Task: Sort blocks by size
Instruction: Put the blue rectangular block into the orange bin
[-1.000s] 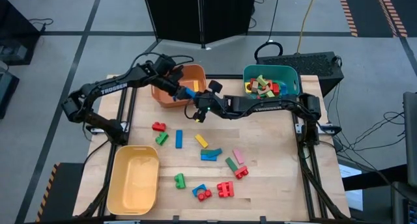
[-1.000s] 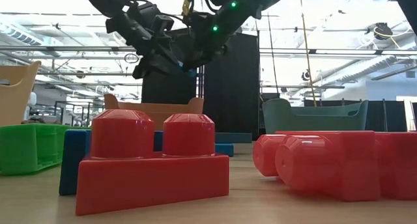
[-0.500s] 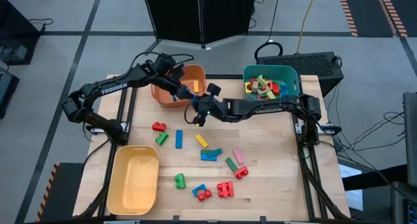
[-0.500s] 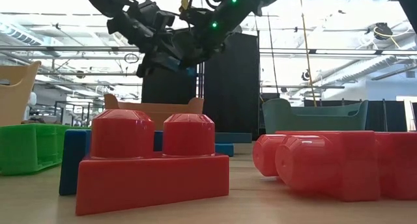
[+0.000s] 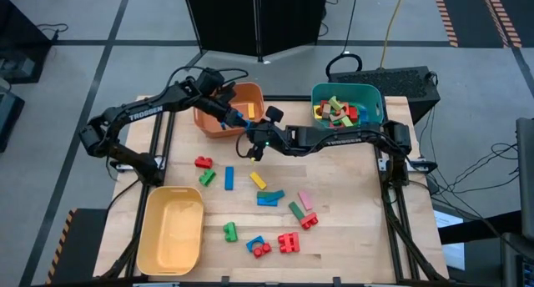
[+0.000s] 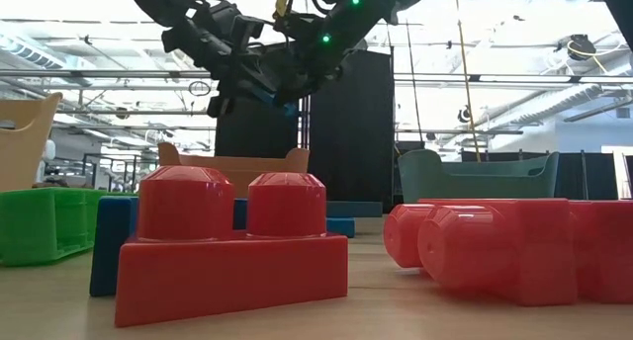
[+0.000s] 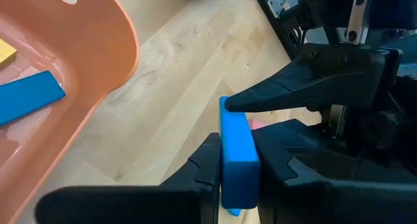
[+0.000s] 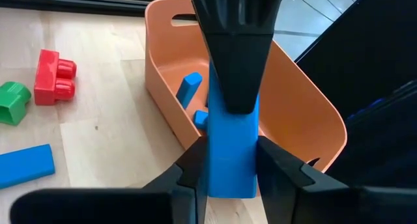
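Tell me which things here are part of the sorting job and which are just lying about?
Part of the job:
blue block, gripped by left gripper and right gripper
loose blocks
orange bin, teal bin, yellow bin

Just lying about:
cables on the floor

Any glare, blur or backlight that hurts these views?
Low view: the bright ceiling behind leaves both arms as dark silhouettes, and the near red brick looks soft. Left wrist view: the blue block is sharp, the orange bin shows mild sheen. High view: even light, no glare on the table.
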Robot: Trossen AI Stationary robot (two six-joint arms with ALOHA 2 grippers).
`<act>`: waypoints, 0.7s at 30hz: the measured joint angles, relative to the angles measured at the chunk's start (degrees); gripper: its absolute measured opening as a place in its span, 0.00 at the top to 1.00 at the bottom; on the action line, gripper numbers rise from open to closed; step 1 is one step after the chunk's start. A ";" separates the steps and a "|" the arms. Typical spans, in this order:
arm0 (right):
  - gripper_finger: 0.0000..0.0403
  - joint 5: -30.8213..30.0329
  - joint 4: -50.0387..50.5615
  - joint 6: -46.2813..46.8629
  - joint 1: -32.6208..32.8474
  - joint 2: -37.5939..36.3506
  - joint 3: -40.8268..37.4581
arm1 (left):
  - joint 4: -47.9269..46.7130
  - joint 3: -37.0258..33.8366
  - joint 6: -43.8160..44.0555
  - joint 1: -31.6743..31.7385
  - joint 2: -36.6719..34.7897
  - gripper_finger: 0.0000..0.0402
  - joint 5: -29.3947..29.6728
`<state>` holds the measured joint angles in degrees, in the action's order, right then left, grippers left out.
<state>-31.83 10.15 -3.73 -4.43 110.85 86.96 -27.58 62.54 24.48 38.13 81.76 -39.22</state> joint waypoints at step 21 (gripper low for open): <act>0.54 0.48 3.09 9.74 -0.84 0.02 -0.02 | -6.28 0.11 -7.10 6.17 -0.04 0.90 13.26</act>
<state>-31.34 13.25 6.01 -5.28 110.87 86.94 -33.86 62.65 17.38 44.30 81.71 -25.97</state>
